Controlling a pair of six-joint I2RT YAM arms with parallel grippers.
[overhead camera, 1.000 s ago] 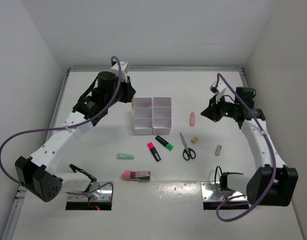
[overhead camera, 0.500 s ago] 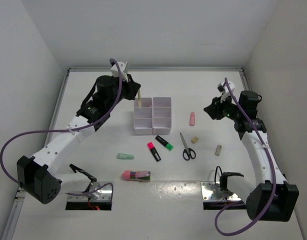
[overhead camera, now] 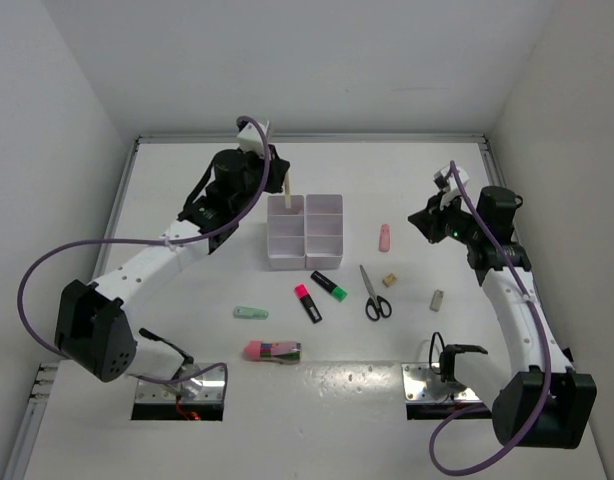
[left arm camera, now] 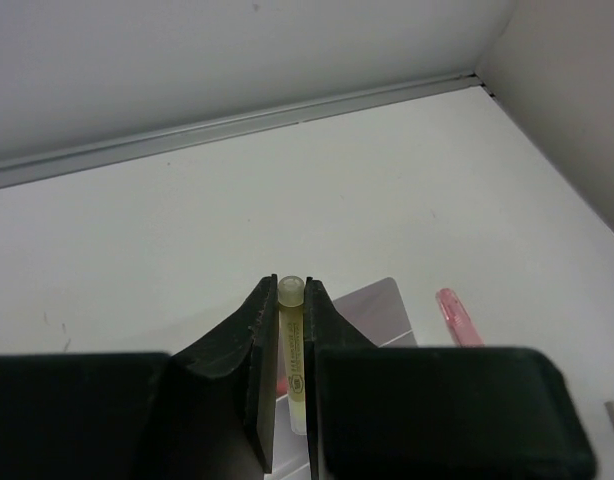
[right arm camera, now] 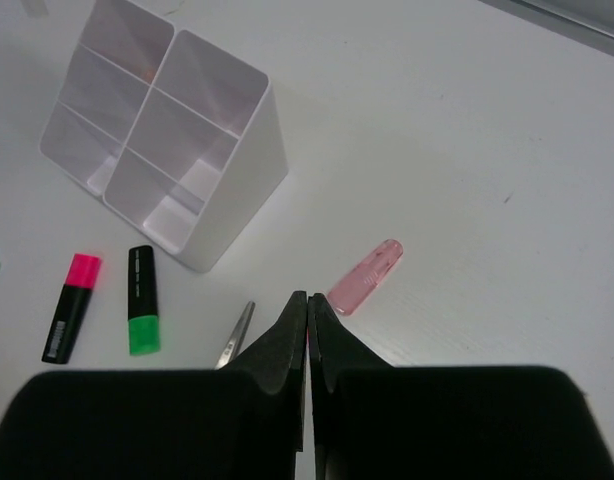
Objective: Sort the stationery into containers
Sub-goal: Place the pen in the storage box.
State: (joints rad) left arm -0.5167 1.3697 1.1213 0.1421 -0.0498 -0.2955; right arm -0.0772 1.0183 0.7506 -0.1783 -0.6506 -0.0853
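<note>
My left gripper (overhead camera: pixel 275 178) is shut on a thin yellow pen (overhead camera: pixel 285 196) and holds it nearly upright, its lower end over the back left compartment of the white organizer tray (overhead camera: pixel 305 232). In the left wrist view the pen (left arm camera: pixel 292 345) is pinched between the fingers of the left gripper (left arm camera: pixel 290 285), with the tray (left arm camera: pixel 382 305) below. My right gripper (overhead camera: pixel 420 222) is shut with nothing in it. It hovers right of a pink cap (overhead camera: pixel 385 238). In the right wrist view its closed tips (right arm camera: pixel 308 297) are just beside that pink cap (right arm camera: pixel 366 276).
On the table in front of the tray lie a pink highlighter (overhead camera: pixel 307 302), a green highlighter (overhead camera: pixel 329 286), black-handled scissors (overhead camera: pixel 373 294), a mint piece (overhead camera: pixel 251 313), a pink and black item (overhead camera: pixel 272 351), a beige bit (overhead camera: pixel 389 280) and a grey bit (overhead camera: pixel 437 299).
The left arm has swung right with the pen, from beside the tray's left wall to above its back left compartment. The right arm has shifted slightly.
</note>
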